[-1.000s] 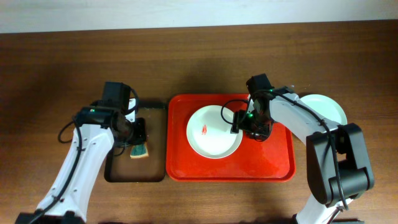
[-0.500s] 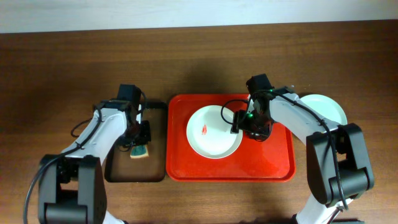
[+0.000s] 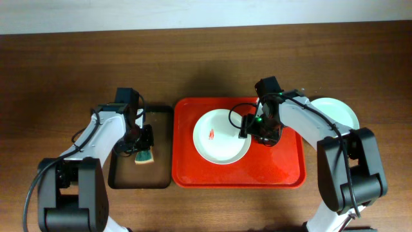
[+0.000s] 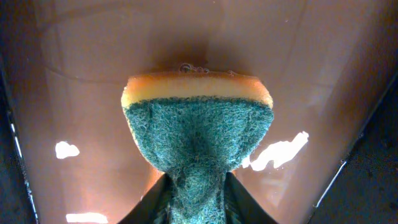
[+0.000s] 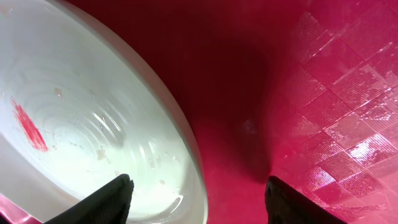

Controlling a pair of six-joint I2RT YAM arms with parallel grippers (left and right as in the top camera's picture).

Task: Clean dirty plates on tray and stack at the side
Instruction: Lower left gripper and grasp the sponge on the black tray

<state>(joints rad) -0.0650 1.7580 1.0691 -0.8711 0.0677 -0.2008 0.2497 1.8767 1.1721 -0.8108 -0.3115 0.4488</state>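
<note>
Left pincer (image 4: 189,208) is down in the black tray (image 3: 122,177), the one just off the left edge of the red tray (image 3: 283,171), and it has the sponge (image 4: 196,134). The jaws are pinched nearly together on the green scouring face, which bunches up between them, with the orange foam side pointing away.

On the red tray, the white plate (image 3: 225,148) sits left of centre, and the red smear (image 3: 211,135) is plain on its floor, so it's not wiped yet. The right pincer (image 5: 199,186) hangs at the plate's right-hand rim with its jaws spread wide. One finger is over the plate's bowl and the other over bare tray, with the rim running between them, and it grips nothing that I can see.

Off the tray's right edge, on the bench (image 3: 64,64), lies a pale green plate (image 3: 338,111), so I'd judge that one cleaned and set aside. No third plate shows.

I read this as the sponge pick-up ahead of the white plate's scrub. The next move is to lift the sponge clear of the black tray's wall, carry it over the red tray's left rim, and bring the green face flat onto the smear. The right pincer will likely need to close on the rim to steady the plate. Otherwise the plate may skate across the slick tray under the rubbing.
</note>
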